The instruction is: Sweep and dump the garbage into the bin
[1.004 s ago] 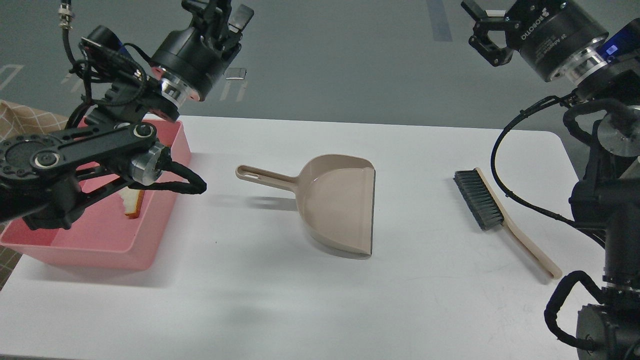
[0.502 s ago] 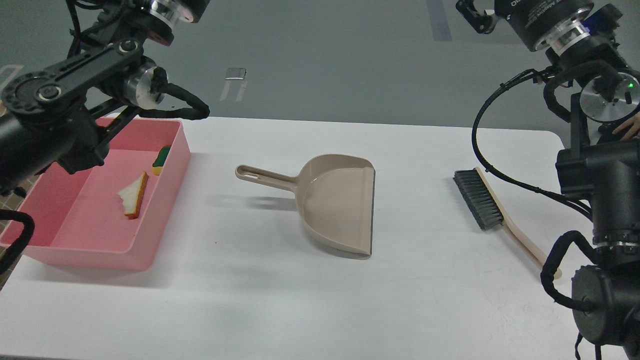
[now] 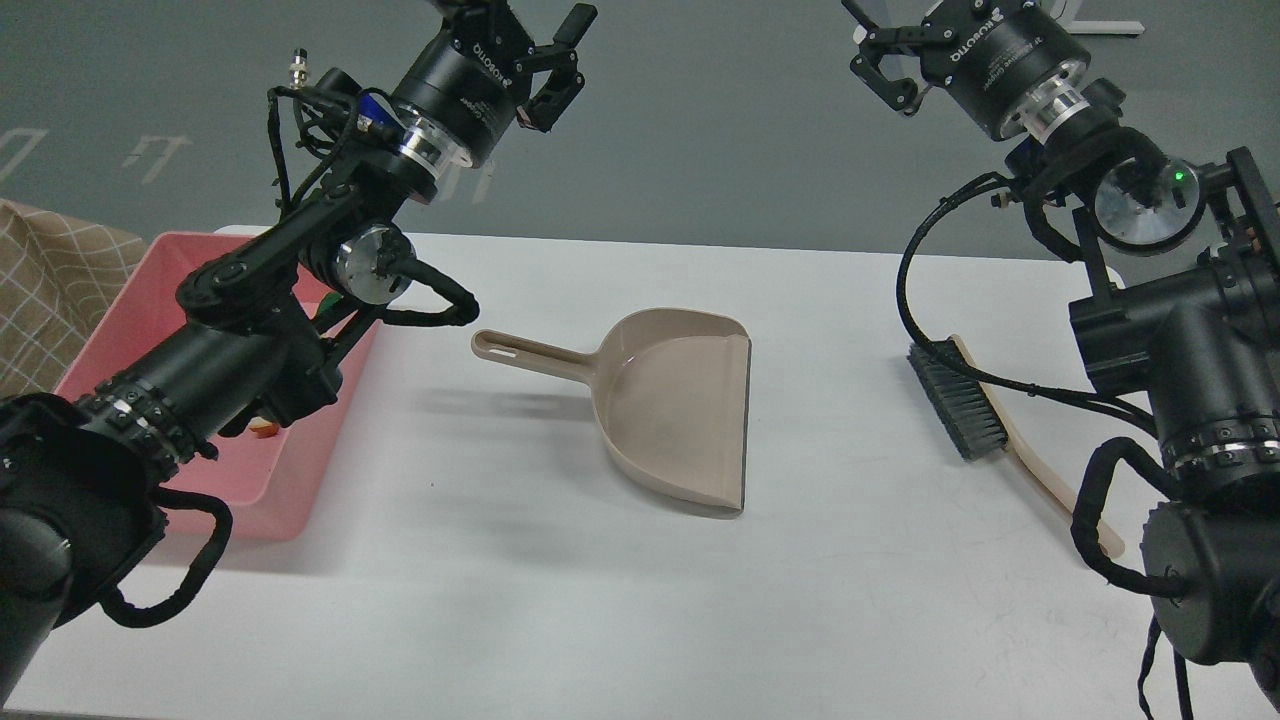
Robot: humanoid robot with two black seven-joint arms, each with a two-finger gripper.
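Observation:
The pink bin (image 3: 120, 300) stands at the table's left edge, largely covered by my left arm. Of the garbage, only a sliver of the bread slice (image 3: 263, 430) and a hint of the sponge (image 3: 322, 306) show inside the bin beside the arm. My left gripper (image 3: 520, 35) is raised high above the table's far edge, right of the bin, open and empty. My right gripper (image 3: 878, 50) is raised high at the upper right, open and empty.
A beige dustpan (image 3: 670, 400) lies empty mid-table, its handle pointing left toward the bin. A brush (image 3: 962, 402) with dark bristles and a beige handle lies at the right, partly behind my right arm's cables. A checked cloth (image 3: 45, 290) is at the far left.
My left arm has swung across the bin, hiding most of the bread and sponge, and its gripper now points up and to the right. My right gripper has moved left. Dustpan and brush are unmoved.

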